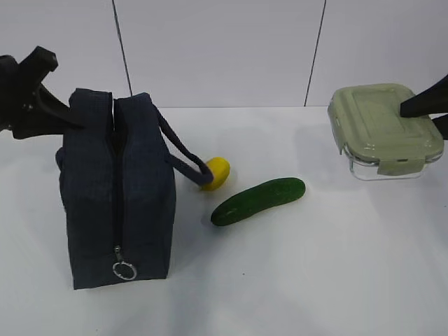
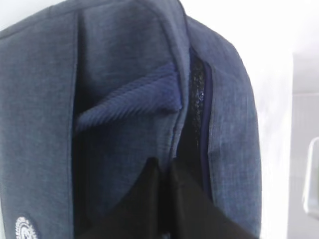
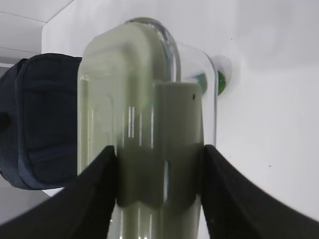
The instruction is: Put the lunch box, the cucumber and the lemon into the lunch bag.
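Observation:
The navy lunch bag [image 1: 119, 189] stands at the left, its zipper ring pull [image 1: 124, 269] low on the front end. My left gripper [image 1: 73, 120] is shut on the bag's top fabric beside the zipper slit [image 2: 167, 174]. A handle loop [image 2: 129, 97] lies across the bag there. The lunch box [image 1: 385, 129], clear glass with a pale green lid, is at the right. My right gripper [image 1: 420, 108] is shut on it, fingers [image 3: 99, 189] on either side of the lid clip [image 3: 159, 169]. The lemon [image 1: 217, 173] sits by the bag's handle. The cucumber [image 1: 259, 200] lies in the middle.
The white table [image 1: 315, 280] runs to a white panelled wall [image 1: 224, 49] behind. In the right wrist view the bag [image 3: 40, 124] shows beyond the box on the left, and the cucumber's green tip [image 3: 220, 82] shows past the box.

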{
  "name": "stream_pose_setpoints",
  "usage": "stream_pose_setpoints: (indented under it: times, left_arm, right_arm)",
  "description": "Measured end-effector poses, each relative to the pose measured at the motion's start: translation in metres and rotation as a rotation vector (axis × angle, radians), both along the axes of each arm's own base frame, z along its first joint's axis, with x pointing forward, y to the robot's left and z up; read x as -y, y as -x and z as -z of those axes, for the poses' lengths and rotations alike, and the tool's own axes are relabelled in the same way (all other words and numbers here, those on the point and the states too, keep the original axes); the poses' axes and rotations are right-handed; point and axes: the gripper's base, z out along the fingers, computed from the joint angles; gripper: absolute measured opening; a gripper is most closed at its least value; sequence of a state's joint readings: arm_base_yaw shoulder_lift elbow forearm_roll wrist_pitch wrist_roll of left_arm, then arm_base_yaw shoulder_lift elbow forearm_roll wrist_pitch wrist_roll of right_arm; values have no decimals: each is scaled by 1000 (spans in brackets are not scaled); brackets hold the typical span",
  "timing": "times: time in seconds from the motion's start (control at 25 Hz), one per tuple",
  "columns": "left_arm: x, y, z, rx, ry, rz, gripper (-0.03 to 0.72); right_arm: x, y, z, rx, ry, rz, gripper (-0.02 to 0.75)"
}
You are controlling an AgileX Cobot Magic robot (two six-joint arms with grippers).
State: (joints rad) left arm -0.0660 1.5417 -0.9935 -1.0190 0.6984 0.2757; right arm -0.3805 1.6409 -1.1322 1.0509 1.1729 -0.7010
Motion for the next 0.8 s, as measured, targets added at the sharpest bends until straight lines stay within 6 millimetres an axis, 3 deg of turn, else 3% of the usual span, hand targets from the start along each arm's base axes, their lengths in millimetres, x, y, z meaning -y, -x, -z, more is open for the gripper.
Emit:
stream_pose_setpoints:
  times: [0.48, 0.8]
  left_arm:
    - [-6, 7, -49, -51, -177, 50, -4]
    - [26, 18, -52, -76, -239, 120, -4]
  right_arm:
    - [-16, 5, -22, -12, 17, -2, 388]
    - [-62, 2, -59, 16, 9, -94, 388]
